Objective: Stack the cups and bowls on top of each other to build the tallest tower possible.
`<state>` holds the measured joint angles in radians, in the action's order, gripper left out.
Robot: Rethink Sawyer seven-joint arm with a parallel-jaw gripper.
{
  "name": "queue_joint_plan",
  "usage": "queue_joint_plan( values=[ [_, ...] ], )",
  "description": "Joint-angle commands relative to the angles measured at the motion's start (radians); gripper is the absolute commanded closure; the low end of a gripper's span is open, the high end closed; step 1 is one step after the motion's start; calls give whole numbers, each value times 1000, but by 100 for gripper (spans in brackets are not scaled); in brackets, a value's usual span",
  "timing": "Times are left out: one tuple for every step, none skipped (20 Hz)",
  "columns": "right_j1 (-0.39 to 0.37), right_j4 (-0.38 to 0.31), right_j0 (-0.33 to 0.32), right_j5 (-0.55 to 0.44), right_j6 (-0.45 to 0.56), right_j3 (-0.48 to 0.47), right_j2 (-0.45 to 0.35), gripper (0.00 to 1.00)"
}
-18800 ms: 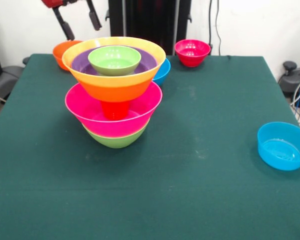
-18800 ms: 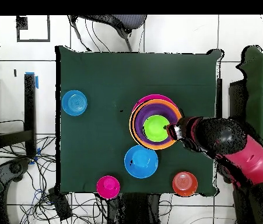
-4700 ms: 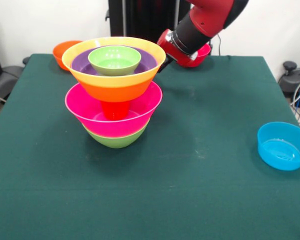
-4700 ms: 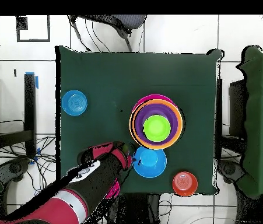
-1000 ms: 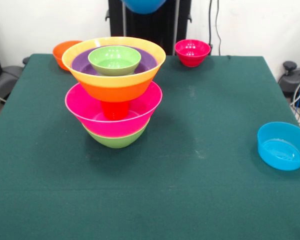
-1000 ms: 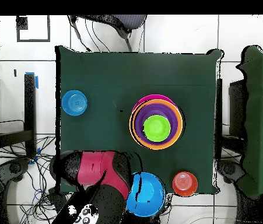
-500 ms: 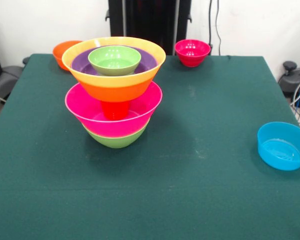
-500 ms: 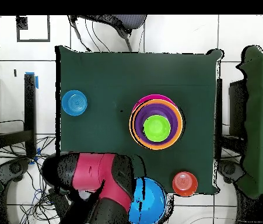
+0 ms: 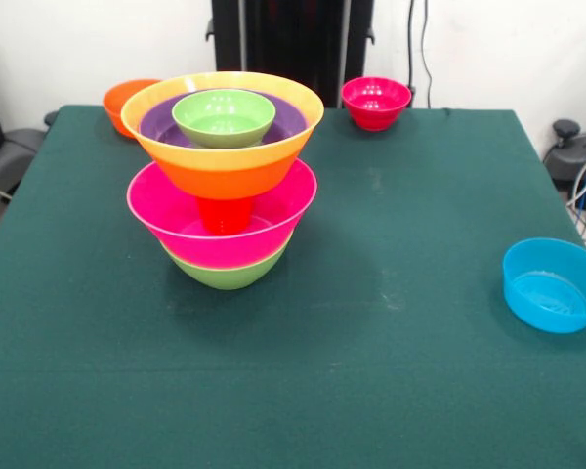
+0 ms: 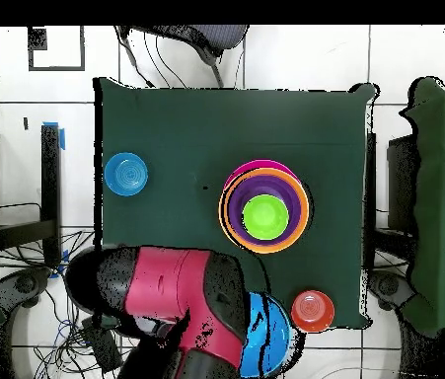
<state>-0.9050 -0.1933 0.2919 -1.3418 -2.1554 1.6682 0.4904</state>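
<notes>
The tower (image 9: 223, 181) stands left of centre: a green bowl (image 9: 225, 275) lowest, a pink bowl (image 9: 176, 217) in it, the orange cup (image 9: 225, 213), a large orange bowl (image 9: 225, 166), a purple one (image 9: 161, 122) and a small green bowl (image 9: 224, 115) on top. From overhead the tower (image 10: 263, 207) shows as rings. My gripper (image 10: 251, 331) is out of the front view; overhead, the red and black arm (image 10: 182, 296) covers it and part of a medium blue bowl (image 10: 270, 336), which hangs lifted at the table's base-side edge.
A small orange bowl (image 9: 125, 98) and a small red bowl (image 9: 375, 102) sit along the far edge. A blue bowl (image 9: 552, 285) rests near the right edge. Overhead, the orange bowl (image 10: 312, 311) lies just right of the held bowl.
The arm has swung further over the table's base-side edge, carrying the blue bowl a little toward the small orange bowl. Earlier the bowl's underside showed at the front view's top; now it does not.
</notes>
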Motion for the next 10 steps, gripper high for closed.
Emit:
queue_joint_plan(
  values=[
    [-33, -90, -57, -103, 226, -108, -136, 100],
    [-35, -86, -67, -104, 222, -117, -145, 100],
    [-36, -94, -71, -113, 217, -138, -148, 100],
    [-37, -102, -75, -123, 213, -159, -151, 100],
    [-37, -108, -80, -141, 215, -180, -155, 100],
    [-42, -111, -88, -153, 220, -195, -160, 100],
    [-43, -112, -93, -169, 223, -212, -164, 100],
    [-46, -118, -96, -190, 227, -229, -166, 100],
    [-45, -124, -100, -209, 237, -250, -172, 100],
    [-45, -131, -105, -229, 248, -271, -179, 100]
  ],
)
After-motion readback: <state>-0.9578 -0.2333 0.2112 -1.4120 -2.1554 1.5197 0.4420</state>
